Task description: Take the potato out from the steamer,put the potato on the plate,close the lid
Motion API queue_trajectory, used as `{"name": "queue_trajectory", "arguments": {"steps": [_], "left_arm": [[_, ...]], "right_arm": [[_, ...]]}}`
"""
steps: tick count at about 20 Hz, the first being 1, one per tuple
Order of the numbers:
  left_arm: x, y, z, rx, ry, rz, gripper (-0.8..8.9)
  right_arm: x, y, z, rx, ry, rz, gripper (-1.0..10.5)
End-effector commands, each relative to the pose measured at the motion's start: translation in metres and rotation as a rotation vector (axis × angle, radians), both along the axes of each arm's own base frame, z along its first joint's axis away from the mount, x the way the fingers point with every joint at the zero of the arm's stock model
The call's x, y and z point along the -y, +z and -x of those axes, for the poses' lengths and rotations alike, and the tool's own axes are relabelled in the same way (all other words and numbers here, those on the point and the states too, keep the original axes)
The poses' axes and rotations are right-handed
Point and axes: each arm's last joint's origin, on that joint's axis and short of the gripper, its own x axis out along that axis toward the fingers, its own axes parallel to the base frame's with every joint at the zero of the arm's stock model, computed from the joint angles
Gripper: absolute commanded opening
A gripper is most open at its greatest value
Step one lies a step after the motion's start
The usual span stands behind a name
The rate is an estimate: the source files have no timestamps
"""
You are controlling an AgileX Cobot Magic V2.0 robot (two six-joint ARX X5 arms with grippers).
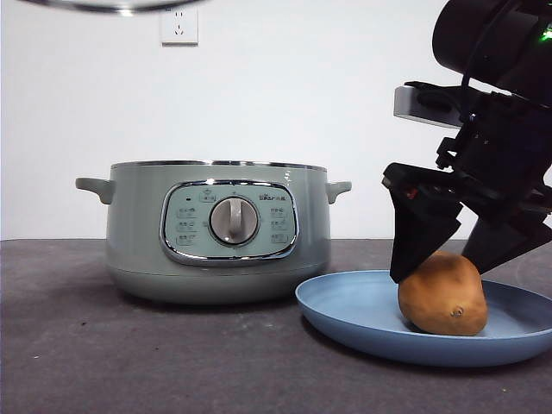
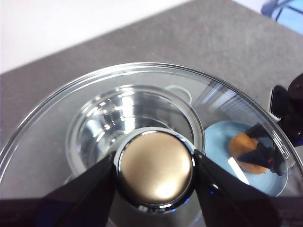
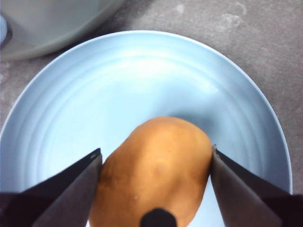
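Observation:
The tan potato (image 1: 442,295) lies on the light-blue plate (image 1: 354,310), just right of the sage-green steamer (image 1: 216,224). My right gripper (image 3: 156,156) comes down over the potato (image 3: 156,170), with one jaw pressed against each of its sides. The steamer stands open. High above it my left gripper (image 2: 155,176) is shut on the lid's knob (image 2: 155,170) and holds the glass lid (image 2: 142,80) level. Only the lid's rim (image 1: 112,5) shows in the front view. Through the glass I see the steamer's bare inside (image 2: 94,127) and the plate (image 2: 218,142).
The dark grey table (image 1: 129,354) runs left of and in front of the steamer. A white wall with a socket (image 1: 179,26) stands behind. The plate's rim (image 3: 142,35) lies close to the steamer's base (image 3: 52,23).

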Motion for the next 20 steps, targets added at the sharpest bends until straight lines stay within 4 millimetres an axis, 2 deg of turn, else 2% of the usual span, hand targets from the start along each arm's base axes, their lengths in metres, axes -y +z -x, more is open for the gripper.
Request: {"name": "queue_trajectory", "arguments": {"steps": [1,2,4,7,10,15,20], "left_arm": [[0.011,0.000,-0.016,0.055,-0.035,0.000,-0.09],[0.015,-0.004,-0.025,0.054,-0.040,-0.002,-0.09],[0.026,-0.012,-0.043,0.056,-0.050,-0.002,-0.09],[0.041,-0.029,-0.070,0.040,-0.073,-0.025,-0.09],[0.053,-0.050,-0.093,-0.002,-0.083,-0.048,-0.09],[0.067,-0.078,-0.124,-0.023,-0.087,-0.062,-0.09],[0.075,-0.096,-0.142,-0.032,-0.087,-0.066,-0.09]], "right_arm": [[0.001,-0.008,0.001,-0.033,-0.013,0.013,4.9],[0.001,-0.008,0.001,-0.031,-0.014,0.014,5.7],[0.000,-0.006,0.000,-0.025,-0.018,0.012,6.0],[0.001,0.005,0.001,0.013,-0.023,-0.011,6.0],[0.004,0.027,0.007,0.090,-0.023,-0.054,6.0],[0.020,0.071,0.035,0.215,-0.038,-0.138,6.0],[0.036,0.109,0.066,0.386,-0.046,-0.246,6.0]]}}
